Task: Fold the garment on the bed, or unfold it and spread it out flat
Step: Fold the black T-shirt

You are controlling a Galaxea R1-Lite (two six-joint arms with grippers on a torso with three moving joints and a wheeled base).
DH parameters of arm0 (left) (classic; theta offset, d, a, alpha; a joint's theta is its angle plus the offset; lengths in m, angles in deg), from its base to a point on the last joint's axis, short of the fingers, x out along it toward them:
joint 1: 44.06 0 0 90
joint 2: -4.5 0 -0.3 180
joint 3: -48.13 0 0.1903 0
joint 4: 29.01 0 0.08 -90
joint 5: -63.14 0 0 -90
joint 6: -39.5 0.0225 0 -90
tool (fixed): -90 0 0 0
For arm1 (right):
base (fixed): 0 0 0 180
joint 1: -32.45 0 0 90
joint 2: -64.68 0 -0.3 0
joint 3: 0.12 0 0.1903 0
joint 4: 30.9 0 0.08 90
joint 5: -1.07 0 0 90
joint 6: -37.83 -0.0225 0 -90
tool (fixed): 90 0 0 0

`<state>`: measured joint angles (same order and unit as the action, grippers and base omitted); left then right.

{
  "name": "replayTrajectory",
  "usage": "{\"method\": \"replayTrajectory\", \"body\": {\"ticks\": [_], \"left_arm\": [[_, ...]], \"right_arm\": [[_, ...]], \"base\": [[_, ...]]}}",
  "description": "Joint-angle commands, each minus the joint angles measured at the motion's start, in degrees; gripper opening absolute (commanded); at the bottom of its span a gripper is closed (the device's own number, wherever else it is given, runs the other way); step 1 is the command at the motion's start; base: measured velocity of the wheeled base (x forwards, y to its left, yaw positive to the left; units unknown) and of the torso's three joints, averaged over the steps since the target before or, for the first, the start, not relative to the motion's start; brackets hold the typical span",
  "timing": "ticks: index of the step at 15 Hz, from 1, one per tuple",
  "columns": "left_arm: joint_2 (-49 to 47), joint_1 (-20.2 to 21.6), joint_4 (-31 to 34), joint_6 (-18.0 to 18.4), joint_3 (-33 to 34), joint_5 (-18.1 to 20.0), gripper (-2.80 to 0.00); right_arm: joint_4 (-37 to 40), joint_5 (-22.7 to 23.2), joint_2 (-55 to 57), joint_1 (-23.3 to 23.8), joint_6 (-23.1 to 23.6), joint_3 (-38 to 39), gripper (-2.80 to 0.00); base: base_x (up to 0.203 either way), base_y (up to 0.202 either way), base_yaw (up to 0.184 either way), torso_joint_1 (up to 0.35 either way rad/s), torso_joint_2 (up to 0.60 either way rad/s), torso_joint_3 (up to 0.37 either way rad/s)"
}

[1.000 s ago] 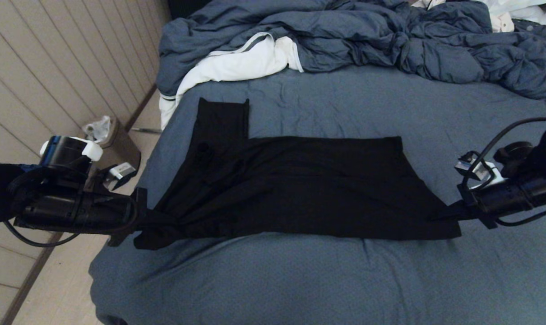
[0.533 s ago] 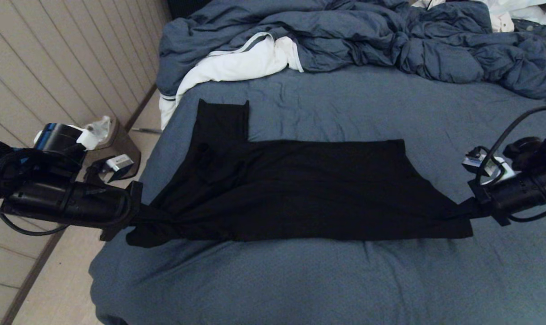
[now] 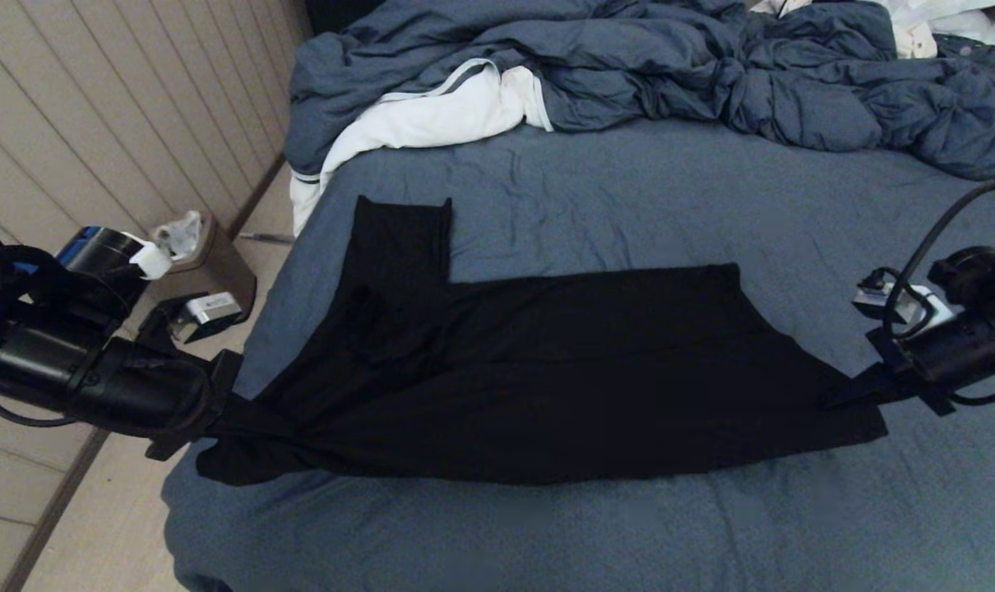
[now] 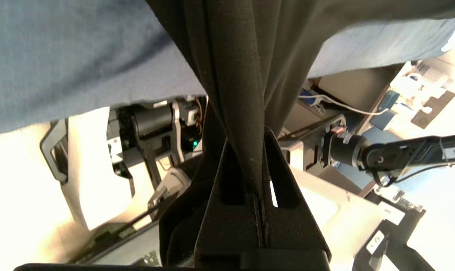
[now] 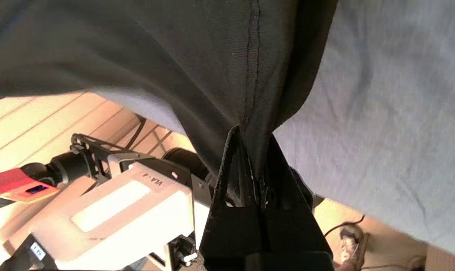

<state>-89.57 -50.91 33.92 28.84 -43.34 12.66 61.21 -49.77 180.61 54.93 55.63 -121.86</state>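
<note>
The garment (image 3: 547, 370), a black T-shirt with its plain side up, lies stretched sideways across the bed (image 3: 645, 197), one sleeve (image 3: 400, 238) pointing to the far side. My left gripper (image 3: 222, 407) is shut on the bunched cloth at the bed's left edge; the left wrist view shows the black fabric (image 4: 235, 75) pinched between its shut jaws. My right gripper (image 3: 855, 390) is shut on the garment's right corner, and the cloth with its stitched seam (image 5: 252, 56) runs into its jaws. No print is visible.
A crumpled blue-grey duvet (image 3: 670, 74) and a white cloth (image 3: 432, 115) lie along the far side of the bed. A small bin (image 3: 205, 255) stands on the floor by the wall at the left. Bare sheet lies in front of the garment.
Both grippers have pulled the garment toward the near side of the bed and drawn apart, the left further left, the right further right. The front edge lies lower and the cloth is stretched wider.
</note>
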Motion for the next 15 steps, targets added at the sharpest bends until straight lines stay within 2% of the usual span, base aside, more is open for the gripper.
{"method": "replayTrajectory", "body": {"ticks": [1, 9, 15], "left_arm": [[1.9, 0.0, 0.3, -0.1, 1.2, 0.2, -2.80], [5.7, 0.0, -0.4, -0.1, 8.6, 0.3, -2.80], [5.7, 0.0, -0.7, -0.1, 10.4, 0.6, -2.80]], "right_arm": [[0.4, 0.0, -1.1, 0.6, 0.2, 1.6, -2.80], [-0.8, -1.3, -5.3, 3.2, 1.4, 10.3, -2.80], [-6.6, -2.2, -5.9, 3.4, 1.5, 16.5, -2.80]], "base": [[0.000, 0.000, 0.000, 0.000, 0.00, 0.000], [0.000, 0.000, 0.000, 0.000, 0.00, 0.000], [0.000, 0.000, 0.000, 0.000, 0.00, 0.000]]}}
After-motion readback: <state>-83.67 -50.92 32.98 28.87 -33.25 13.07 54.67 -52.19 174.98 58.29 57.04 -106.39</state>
